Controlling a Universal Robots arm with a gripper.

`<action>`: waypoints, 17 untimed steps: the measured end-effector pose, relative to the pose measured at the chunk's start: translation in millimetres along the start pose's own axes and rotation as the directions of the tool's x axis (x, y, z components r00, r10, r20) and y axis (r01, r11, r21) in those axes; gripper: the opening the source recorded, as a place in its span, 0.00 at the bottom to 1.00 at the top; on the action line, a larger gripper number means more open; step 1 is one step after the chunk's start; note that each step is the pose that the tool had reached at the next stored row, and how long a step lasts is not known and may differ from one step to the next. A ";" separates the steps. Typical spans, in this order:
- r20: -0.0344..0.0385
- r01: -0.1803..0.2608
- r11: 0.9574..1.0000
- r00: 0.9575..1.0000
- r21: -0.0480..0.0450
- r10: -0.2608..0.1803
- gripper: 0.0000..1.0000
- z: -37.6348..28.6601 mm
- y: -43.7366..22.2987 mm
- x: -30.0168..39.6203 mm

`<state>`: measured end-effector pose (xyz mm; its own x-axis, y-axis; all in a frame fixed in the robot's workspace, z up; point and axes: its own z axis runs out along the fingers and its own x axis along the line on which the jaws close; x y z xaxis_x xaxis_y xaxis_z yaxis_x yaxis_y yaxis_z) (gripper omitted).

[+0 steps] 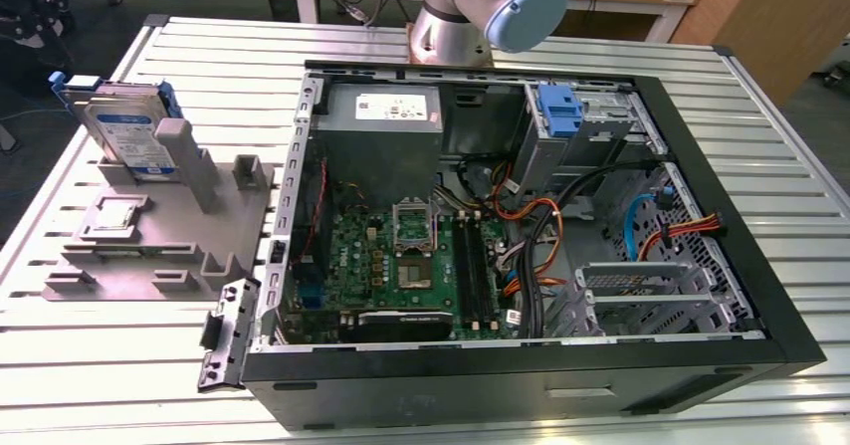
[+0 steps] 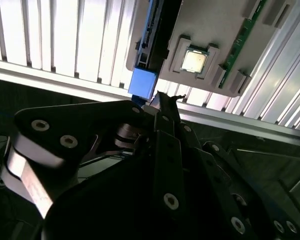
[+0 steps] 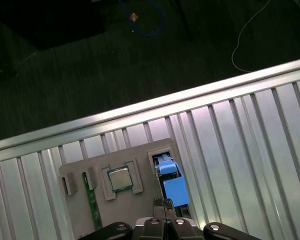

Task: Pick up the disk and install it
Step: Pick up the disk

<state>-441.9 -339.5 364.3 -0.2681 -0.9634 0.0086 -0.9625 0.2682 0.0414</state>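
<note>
My gripper [image 3: 162, 203] points down above the disk [image 1: 133, 131], clenched empty. The disk stands upright at the exterior view's left.

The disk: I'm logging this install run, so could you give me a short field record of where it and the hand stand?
disk: upright in the grey holder, outside the open computer case
holder position: on the table, to the exterior view's left of the case
hand: shut, empty, close to the disk's blue end in the first wrist view
progress: disk not yet picked up
</note>
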 end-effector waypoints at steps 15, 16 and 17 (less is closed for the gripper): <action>-0.002 0.051 0.999 0.999 0.000 -0.051 0.10 0.0 0.0 0.0; -0.003 0.064 0.998 0.998 0.001 -0.064 0.10 0.0 0.0 0.0; -0.003 0.078 0.997 0.997 0.001 -0.078 0.10 0.0 0.0 0.0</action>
<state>-441.9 -339.4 364.3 -0.1925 -0.9813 0.0086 -0.9804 0.1927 0.0413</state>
